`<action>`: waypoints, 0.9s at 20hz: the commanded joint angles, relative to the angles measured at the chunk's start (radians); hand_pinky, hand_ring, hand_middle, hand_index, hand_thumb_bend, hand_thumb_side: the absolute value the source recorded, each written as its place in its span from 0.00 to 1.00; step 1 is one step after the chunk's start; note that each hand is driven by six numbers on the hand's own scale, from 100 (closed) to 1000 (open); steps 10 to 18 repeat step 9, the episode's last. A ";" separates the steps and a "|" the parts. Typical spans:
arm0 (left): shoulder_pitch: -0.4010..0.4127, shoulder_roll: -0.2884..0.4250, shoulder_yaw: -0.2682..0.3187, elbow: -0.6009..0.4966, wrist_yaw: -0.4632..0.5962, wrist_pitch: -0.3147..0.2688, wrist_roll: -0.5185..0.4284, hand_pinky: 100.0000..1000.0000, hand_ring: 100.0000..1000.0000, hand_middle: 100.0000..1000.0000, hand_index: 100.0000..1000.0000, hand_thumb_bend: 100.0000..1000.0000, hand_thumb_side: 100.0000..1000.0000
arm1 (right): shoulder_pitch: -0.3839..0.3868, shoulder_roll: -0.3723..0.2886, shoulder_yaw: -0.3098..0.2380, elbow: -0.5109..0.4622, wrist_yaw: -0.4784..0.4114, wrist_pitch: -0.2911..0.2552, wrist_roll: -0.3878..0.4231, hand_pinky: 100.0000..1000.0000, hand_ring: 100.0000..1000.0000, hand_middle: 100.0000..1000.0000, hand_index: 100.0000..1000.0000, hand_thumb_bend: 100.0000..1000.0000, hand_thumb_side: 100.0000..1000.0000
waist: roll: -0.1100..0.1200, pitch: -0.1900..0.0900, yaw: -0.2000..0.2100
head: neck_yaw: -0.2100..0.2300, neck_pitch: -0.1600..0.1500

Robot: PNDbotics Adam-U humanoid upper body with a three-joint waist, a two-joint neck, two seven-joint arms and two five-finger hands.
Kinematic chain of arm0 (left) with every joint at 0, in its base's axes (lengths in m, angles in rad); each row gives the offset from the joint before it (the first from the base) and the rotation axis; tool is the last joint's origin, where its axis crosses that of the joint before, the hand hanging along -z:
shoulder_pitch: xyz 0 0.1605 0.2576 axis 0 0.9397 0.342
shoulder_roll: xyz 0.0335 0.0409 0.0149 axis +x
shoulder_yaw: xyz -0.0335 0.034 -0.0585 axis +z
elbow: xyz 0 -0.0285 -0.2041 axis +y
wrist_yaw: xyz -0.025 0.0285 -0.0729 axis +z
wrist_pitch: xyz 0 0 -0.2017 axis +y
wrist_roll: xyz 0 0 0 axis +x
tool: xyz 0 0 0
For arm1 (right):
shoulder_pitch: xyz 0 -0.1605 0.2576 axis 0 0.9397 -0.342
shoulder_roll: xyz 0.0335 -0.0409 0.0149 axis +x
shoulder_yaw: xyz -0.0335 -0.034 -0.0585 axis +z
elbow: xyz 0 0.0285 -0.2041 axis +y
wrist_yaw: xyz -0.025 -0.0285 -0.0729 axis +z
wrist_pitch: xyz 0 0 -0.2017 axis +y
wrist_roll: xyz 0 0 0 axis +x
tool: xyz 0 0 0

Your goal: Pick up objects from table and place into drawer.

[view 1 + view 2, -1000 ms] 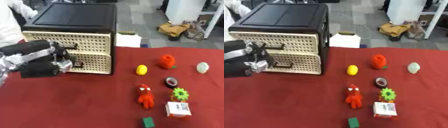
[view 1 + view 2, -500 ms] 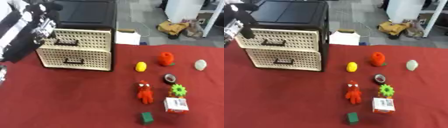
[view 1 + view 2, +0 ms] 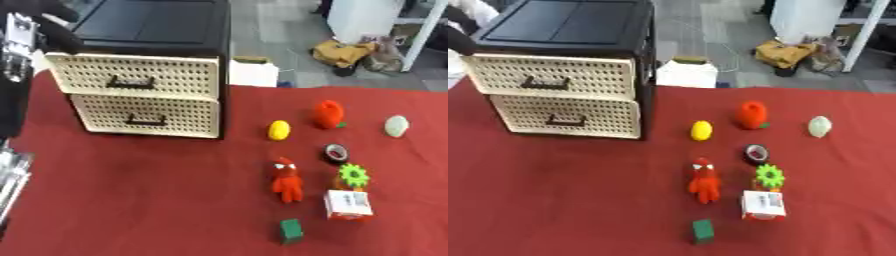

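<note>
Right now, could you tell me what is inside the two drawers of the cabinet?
Both drawers are closed, so their contents are hidden behind the perforated cream fronts. Nothing lies on the black cabinet top.

White box & yellow bag on grey floor behind table.

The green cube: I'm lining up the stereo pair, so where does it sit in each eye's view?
Left eye view: green cube near the bottom edge, right of centre, below the red figure.
Right eye view: green cube near the bottom edge, just right of centre, below the same figure.
Shared landmark: the white box lies up and to the right of it.
</note>
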State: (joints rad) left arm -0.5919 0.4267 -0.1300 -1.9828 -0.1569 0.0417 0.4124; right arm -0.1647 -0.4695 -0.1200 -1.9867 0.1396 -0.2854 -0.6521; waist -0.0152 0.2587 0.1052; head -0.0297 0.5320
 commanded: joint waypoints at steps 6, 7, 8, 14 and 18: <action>0.029 -0.050 0.054 -0.017 0.014 -0.169 0.113 0.48 0.47 0.53 0.86 0.00 1.00 | -0.025 -0.026 -0.012 -0.013 0.113 -0.083 -0.025 0.57 0.65 0.56 0.77 0.00 0.82 | 0.001 -0.015 -0.001 | -0.004 0.007; 0.033 -0.052 0.056 -0.017 0.015 -0.180 0.113 0.49 0.48 0.53 0.86 0.00 1.00 | -0.026 -0.027 -0.010 -0.013 0.128 -0.091 -0.032 0.56 0.65 0.57 0.78 0.00 0.82 | 0.001 -0.014 -0.002 | -0.004 0.007; 0.036 -0.053 0.057 -0.017 0.016 -0.191 0.111 0.50 0.48 0.54 0.87 0.00 1.00 | -0.026 -0.027 -0.008 -0.013 0.141 -0.099 -0.038 0.56 0.65 0.58 0.79 0.00 0.82 | 0.001 -0.013 -0.004 | -0.004 0.007; 0.039 -0.054 0.059 -0.017 0.016 -0.202 0.106 0.51 0.49 0.54 0.87 0.00 1.00 | -0.027 -0.027 -0.006 -0.013 0.152 -0.106 -0.044 0.56 0.66 0.58 0.80 0.00 0.82 | 0.001 -0.011 -0.006 | -0.004 0.007; 0.039 -0.054 0.059 -0.017 0.016 -0.202 0.106 0.51 0.49 0.54 0.87 0.00 1.00 | -0.027 -0.027 -0.006 -0.013 0.152 -0.106 -0.044 0.56 0.66 0.58 0.80 0.00 0.82 | 0.001 -0.011 -0.006 | -0.004 0.007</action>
